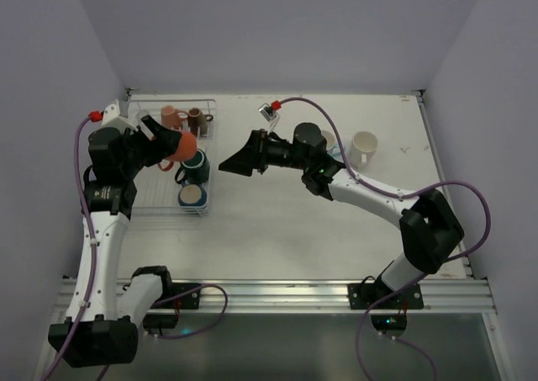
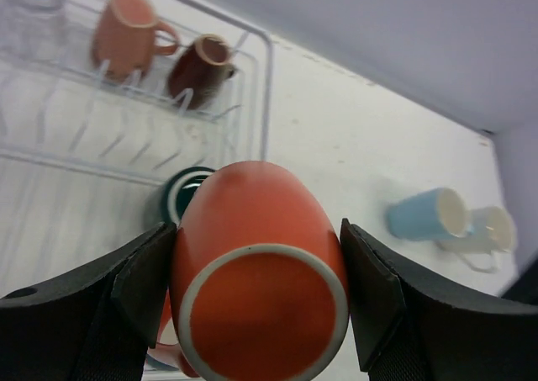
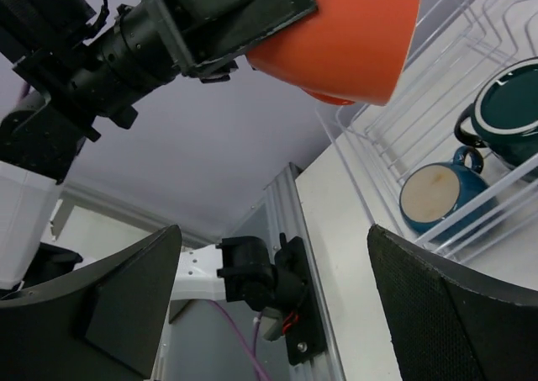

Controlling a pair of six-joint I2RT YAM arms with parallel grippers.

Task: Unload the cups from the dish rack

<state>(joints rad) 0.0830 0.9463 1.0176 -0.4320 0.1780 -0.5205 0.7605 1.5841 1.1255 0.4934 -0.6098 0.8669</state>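
My left gripper (image 1: 172,145) is shut on the orange cup (image 2: 256,288), its fingers pressing both sides, and holds it tilted above the dish rack (image 1: 147,187). Inside the rack are a salmon cup (image 2: 126,36), a dark brown cup (image 2: 197,70), a dark green cup (image 1: 195,166), a navy cup (image 1: 192,196) and a blurred clear glass (image 2: 34,11). My right gripper (image 1: 227,166) hangs open and empty just right of the rack, pointing left, with the orange cup (image 3: 345,32) above and beyond its fingertips.
A white cup (image 1: 364,148) and a light blue cup (image 2: 424,215) lie on the table at the back right, the blue one partly hidden behind my right arm in the top view. A small white camera with a red cable plug is mounted on my right arm.
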